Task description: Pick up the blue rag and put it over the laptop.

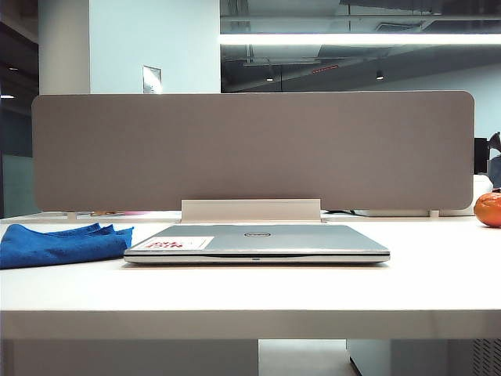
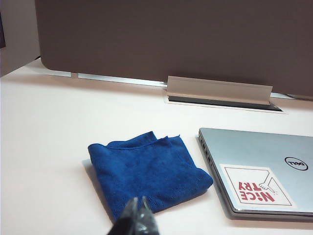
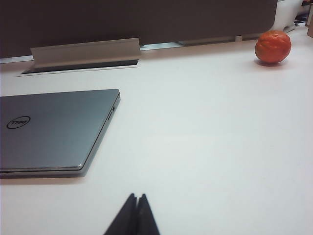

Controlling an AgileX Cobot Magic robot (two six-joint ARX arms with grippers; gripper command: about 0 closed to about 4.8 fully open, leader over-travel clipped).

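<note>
Now blue rag (image 2: pixel 146 174) beside laptop (image 2: pixel 264 169), left tool (image 2: pixel 138 203), right tool (image 3: pixel 136 198) closed

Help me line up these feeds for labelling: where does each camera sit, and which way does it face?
Exterior view: low at the table's front edge, facing the closed laptop and grey panel; no arm shows.
Left wrist view: above the table, looking down on the blue rag; shut left gripper in frame.
Right wrist view: over the laptop's other end, towards an orange; shut right gripper in frame.
All three share the laptop.
</note>
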